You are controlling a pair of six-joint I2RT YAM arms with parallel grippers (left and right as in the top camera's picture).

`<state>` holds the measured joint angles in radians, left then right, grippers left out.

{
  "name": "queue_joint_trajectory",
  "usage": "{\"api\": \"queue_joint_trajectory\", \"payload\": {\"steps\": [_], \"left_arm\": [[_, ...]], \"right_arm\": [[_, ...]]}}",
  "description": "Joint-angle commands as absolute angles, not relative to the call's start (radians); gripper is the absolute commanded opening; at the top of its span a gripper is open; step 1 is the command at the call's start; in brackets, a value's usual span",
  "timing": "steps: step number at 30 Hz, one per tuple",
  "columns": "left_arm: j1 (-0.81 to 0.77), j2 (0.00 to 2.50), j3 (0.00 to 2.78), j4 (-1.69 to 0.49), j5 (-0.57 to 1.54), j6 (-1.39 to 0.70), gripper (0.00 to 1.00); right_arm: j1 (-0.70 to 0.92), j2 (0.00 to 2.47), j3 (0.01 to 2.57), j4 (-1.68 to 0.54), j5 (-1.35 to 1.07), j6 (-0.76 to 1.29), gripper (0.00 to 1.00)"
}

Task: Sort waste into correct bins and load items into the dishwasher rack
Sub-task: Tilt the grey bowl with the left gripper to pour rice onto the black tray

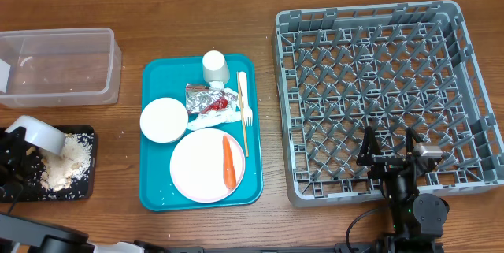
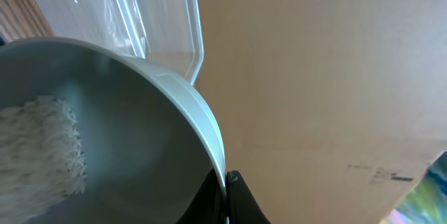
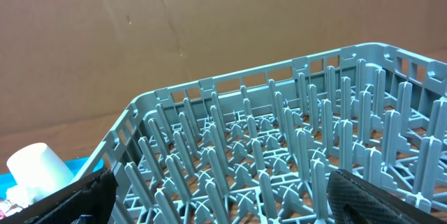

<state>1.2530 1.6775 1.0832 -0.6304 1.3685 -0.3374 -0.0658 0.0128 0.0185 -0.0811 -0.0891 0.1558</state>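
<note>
My left gripper (image 1: 24,144) is shut on the rim of a small white bowl (image 1: 39,134), tipped over the black tray (image 1: 79,194), where a heap of rice crumbs (image 1: 67,165) lies. In the left wrist view the fingers (image 2: 227,189) pinch the bowl's rim (image 2: 202,112), with rice (image 2: 42,147) still inside. The clear tub (image 1: 59,65) stands behind. On the teal tray (image 1: 157,198) are a plate (image 1: 201,170) with a carrot (image 1: 228,162), a second bowl (image 1: 164,119), a cup (image 1: 214,68), a foil wrapper (image 1: 209,99) and a fork (image 1: 245,99). My right gripper (image 1: 390,146) is open over the grey rack (image 1: 378,87).
The rack's upright pegs (image 3: 279,147) fill the right wrist view between my open fingers (image 3: 223,196); the cup (image 3: 38,168) shows at its left. A cardboard wall stands behind the table.
</note>
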Motion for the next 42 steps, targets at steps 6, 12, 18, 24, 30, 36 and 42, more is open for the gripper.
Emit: {"api": "queue_joint_trajectory", "payload": {"steps": [6,12,18,24,30,36,42], "left_arm": [[1.271,1.759,1.073,-0.590,1.439,-0.417,0.04],[1.283,1.798,1.073,-0.574,1.517,-0.415,0.04],[1.283,1.798,1.073,-0.524,1.529,-0.429,0.04],[1.283,1.798,1.073,-0.487,1.571,-0.450,0.04],[1.280,1.797,1.073,-0.498,1.581,-0.441,0.04],[1.269,1.759,1.074,-0.524,1.582,-0.373,0.04],[1.250,1.595,1.074,-0.527,1.552,-0.356,0.04]], "right_arm": [[-0.074,0.003,0.008,-0.076,-0.083,0.149,1.00],[-0.074,0.003,0.008,-0.076,-0.083,0.149,1.00],[-0.074,0.003,0.008,-0.076,-0.083,0.149,1.00],[-0.074,0.003,0.008,-0.076,-0.083,0.149,1.00],[-0.074,0.003,0.008,-0.076,-0.083,0.149,1.00],[-0.074,0.003,0.008,-0.076,-0.083,0.149,1.00],[-0.074,0.003,0.008,-0.076,-0.083,0.149,1.00]]}}
